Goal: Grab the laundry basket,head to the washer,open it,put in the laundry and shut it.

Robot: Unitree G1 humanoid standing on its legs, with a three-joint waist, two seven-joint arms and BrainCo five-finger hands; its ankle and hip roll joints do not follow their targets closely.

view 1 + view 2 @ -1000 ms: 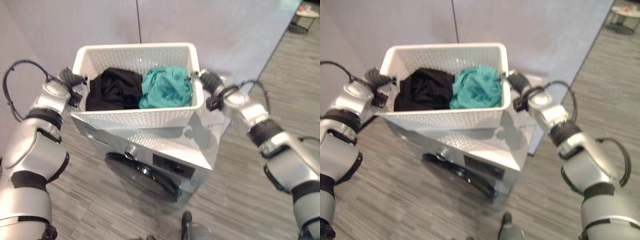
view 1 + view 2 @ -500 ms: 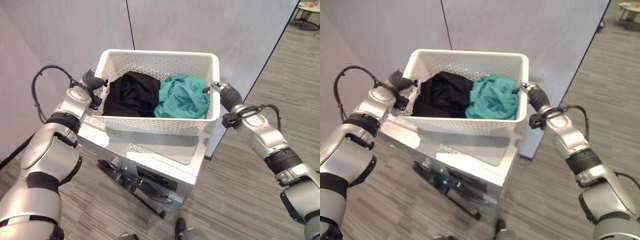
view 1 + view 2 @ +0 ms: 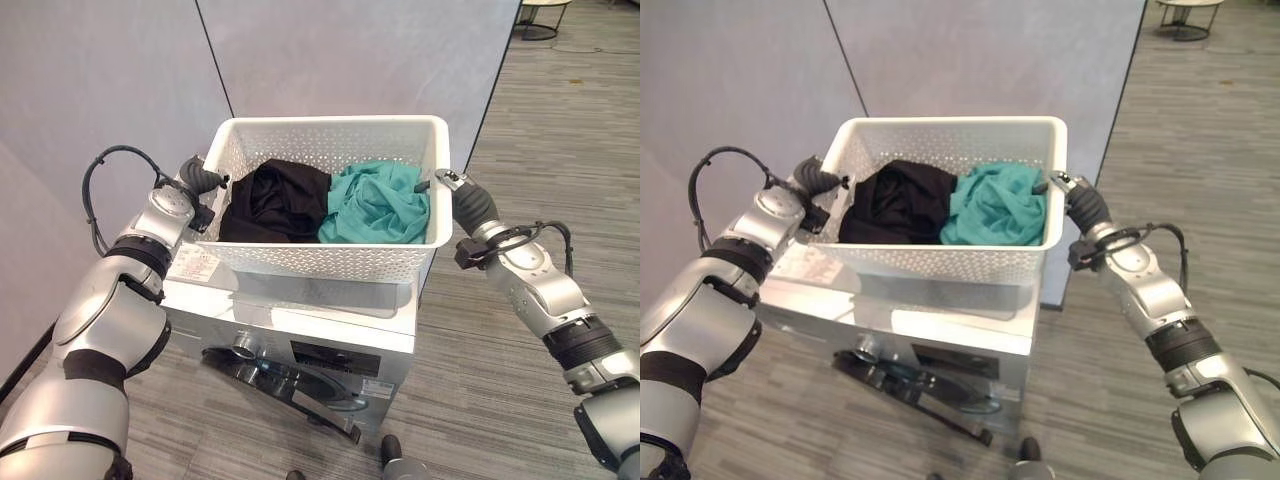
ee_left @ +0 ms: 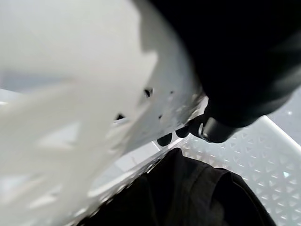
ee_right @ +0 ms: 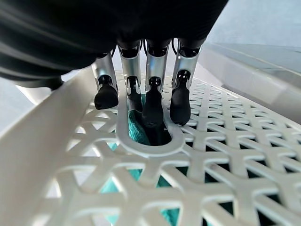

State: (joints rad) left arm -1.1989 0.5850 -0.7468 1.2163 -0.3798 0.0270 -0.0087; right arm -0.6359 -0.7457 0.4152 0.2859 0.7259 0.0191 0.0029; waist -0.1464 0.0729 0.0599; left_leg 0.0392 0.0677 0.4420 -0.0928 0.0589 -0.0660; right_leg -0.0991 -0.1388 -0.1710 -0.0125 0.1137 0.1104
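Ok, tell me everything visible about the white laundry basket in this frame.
The laundry basket is white perforated plastic, rectangular, with a rolled rim and a slot handle at each end. It sits upright over the top of the silver washer. Inside lie a black garment on the robot's left and a teal garment on its right. The left hand grips one end, and the right hand hooks its fingers through the other handle slot.

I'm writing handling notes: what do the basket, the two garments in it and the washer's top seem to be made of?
Laundry basket: looks like matte white moulded plastic, its walls pierced in a lattice. Black garment and teal garment: soft cloth, crumpled in folds; fibre unclear. Washer top: glossy silver, reflecting the basket, painted metal or plastic.
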